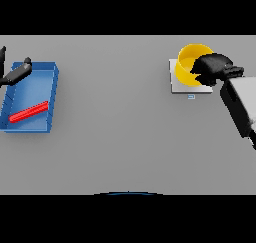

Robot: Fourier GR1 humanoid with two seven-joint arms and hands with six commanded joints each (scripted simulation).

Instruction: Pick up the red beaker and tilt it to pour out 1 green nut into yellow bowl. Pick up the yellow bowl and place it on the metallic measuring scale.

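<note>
The yellow bowl [189,62] sits on the metallic scale [185,85] at the table's [125,137] far right, tipped a little toward the viewer's left so that its open mouth shows. The right hand [212,67] reaches in from the right edge on its white and grey arm [240,104] and closes over the bowl's right rim, dark fingers curled round the wall; the hand hides that side of the bowl. The scale is a pale square plate with a small display [191,96] at its near edge, and the bowl covers its back part.

Well apart, at the table's far left, a blue tray [52,94] lies with a red bar-shaped object [29,112] resting aslant inside it, toward the near wall. Whether this is the red beaker lying on its side cannot be told. No green nut can be made out in the bowl or the tray.

The left hand [17,72] shows at the left edge, over the tray's far left corner, its dark fingers stretched out straight and holding nothing; whether it touches the tray's wall cannot be told. The grey tabletop stretches between the two groups.
</note>
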